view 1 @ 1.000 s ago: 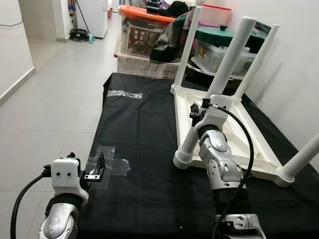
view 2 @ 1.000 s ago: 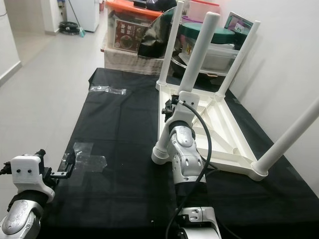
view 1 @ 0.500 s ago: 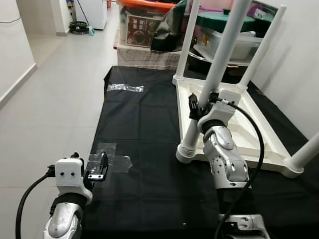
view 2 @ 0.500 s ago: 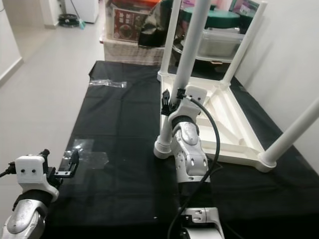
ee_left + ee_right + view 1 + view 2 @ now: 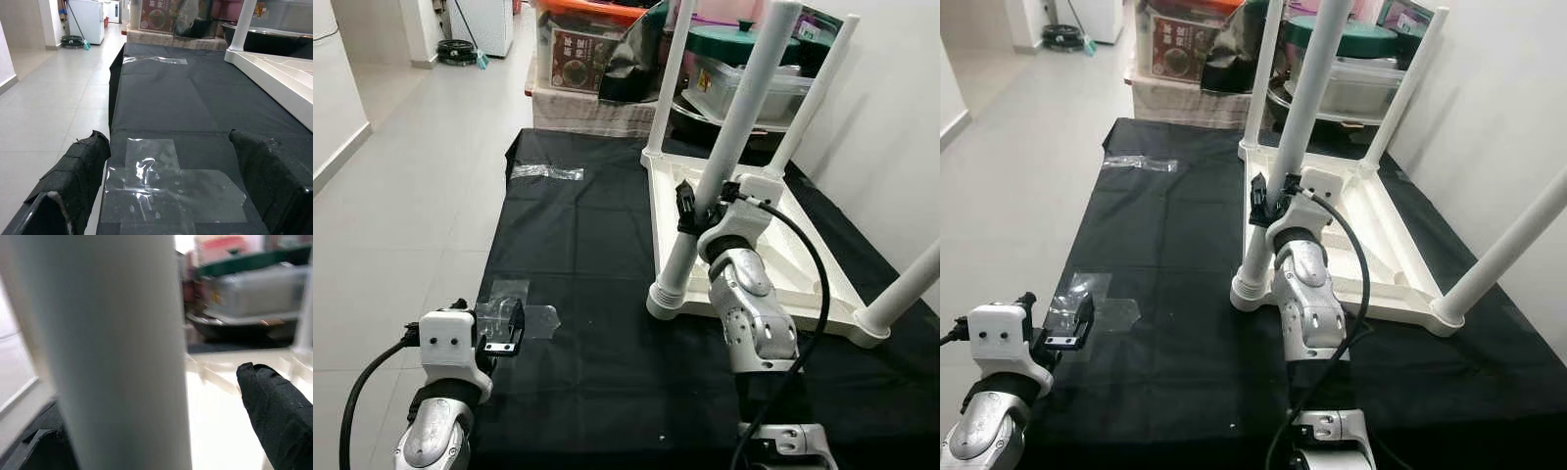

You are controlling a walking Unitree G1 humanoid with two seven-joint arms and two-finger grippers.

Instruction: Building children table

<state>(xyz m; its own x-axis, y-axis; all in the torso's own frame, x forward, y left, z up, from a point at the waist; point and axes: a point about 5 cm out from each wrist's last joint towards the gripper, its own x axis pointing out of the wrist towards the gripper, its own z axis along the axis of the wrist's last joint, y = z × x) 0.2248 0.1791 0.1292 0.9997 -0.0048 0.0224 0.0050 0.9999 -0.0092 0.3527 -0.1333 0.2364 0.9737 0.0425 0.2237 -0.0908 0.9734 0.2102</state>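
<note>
- The white children table [image 5: 773,257] lies upside down on a black cloth [image 5: 587,284], right of centre in the left eye view; its four legs point up and outward.
- The right gripper [image 5: 690,208] sits at mid-frame against the near-left leg [image 5: 724,166], partway up it; in the right wrist view the leg stands between the two black fingers [image 5: 274,406], yet I cannot tell whether they actually press on it.
- The left gripper [image 5: 506,328] hovers at the lower left, fingers spread wide with nothing between them, above strips of clear tape stuck to the cloth at its left edge.
- Another strip of clear tape is stuck at the cloth's far end, upper left of centre; storage boxes [image 5: 592,54] stand along the top.
</note>
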